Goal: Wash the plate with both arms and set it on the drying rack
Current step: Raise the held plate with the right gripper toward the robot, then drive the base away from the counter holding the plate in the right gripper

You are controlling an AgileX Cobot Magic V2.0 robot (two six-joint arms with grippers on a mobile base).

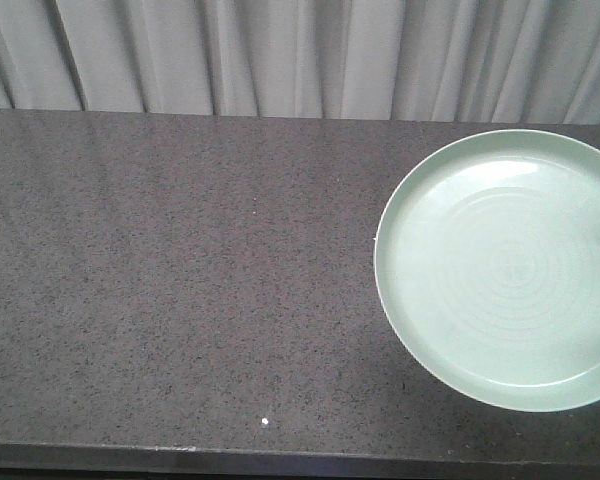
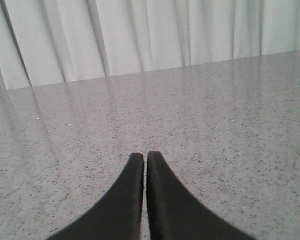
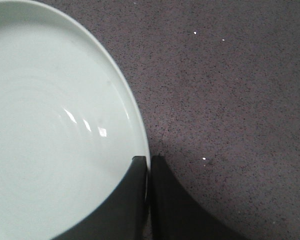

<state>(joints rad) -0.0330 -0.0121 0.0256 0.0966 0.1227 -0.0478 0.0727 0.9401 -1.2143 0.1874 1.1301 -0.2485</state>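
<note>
- The right hand [image 3: 148, 160], two black tapered fingers, looks clenched on the edge of the round pale mint-green plate [image 3: 50, 125] with a raised rim. One finger sits over the inside of the dish and the other outside it, and the rim runs straight into the slit between them. The gap is very thin, so I'd call it a pinch on the rim, but I can't swear how firm it is.
- The left hand [image 2: 145, 155] has the same black fingers, pressed together on nothing. It hangs low over the dark speckled stone bench [image 1: 180, 280], and its own camera shows no plate at all.
- From the front, the plate [image 1: 505, 270] is over the right end of the bench and partly cut off by the frame edge. It's held well off the surface.
- Behind the bench there's only a pale pleated curtain [image 1: 280, 55]. No drying rack, sink or tap shows in any view.
- My read is that we've already got hold of the plate and are holding it up.
- A one-edge pinch on a glazed rim will want to pivot and slip. I'd move slowly, keep the plate level, and bring the left hand across to the opposite rim before any scrubbing or carrying.
</note>
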